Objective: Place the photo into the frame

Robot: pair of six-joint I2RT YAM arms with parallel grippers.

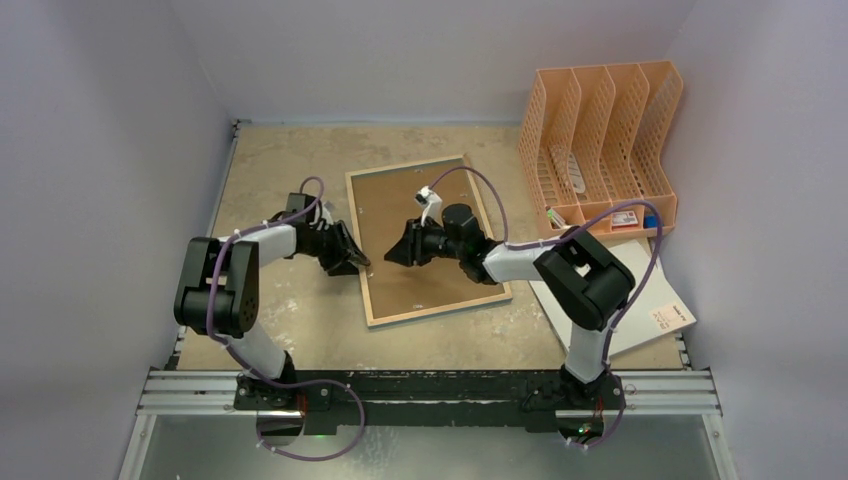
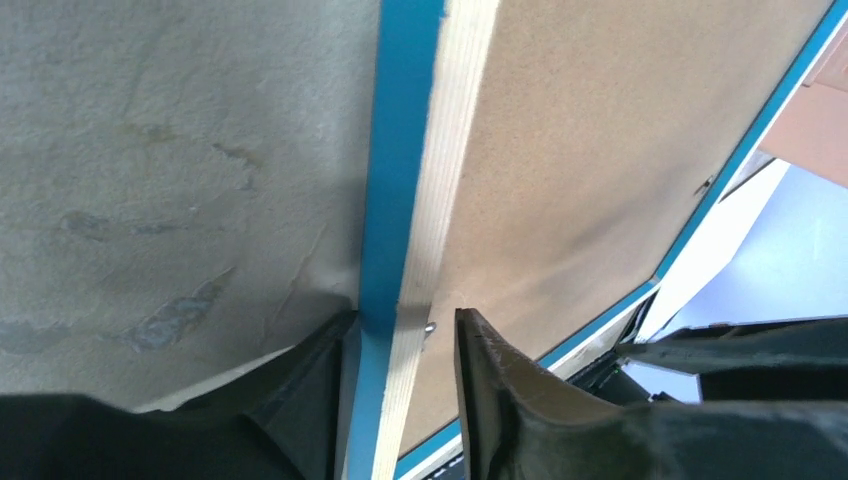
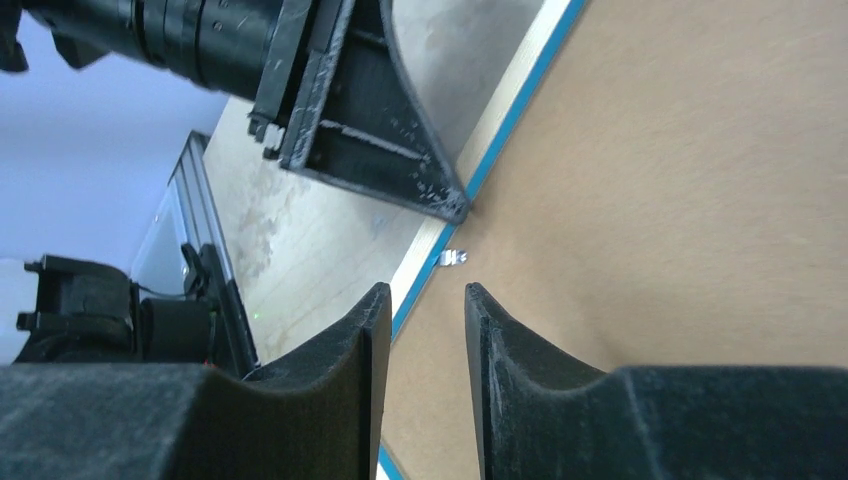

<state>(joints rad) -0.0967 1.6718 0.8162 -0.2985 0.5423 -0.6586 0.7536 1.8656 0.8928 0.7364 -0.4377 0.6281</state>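
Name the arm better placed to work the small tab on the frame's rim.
Likely left: the left gripper straddles the frame, the tab between its fingers; the right gripper hovers over the backing board.

The top external camera is looking steeply down from above and behind the arm bases. It is sitting far enough back to be taking in the whole table, the frame lying rear side up, and the peach file organiser.

The left wrist camera is riding just behind the left gripper and facing along its fingers. It is sitting very close to the frame's edge, with table on one side and backing board on the other.

The right wrist camera is peering past the right gripper across the board toward that same edge, catching the left gripper too. All three views are sharing that edge strip.
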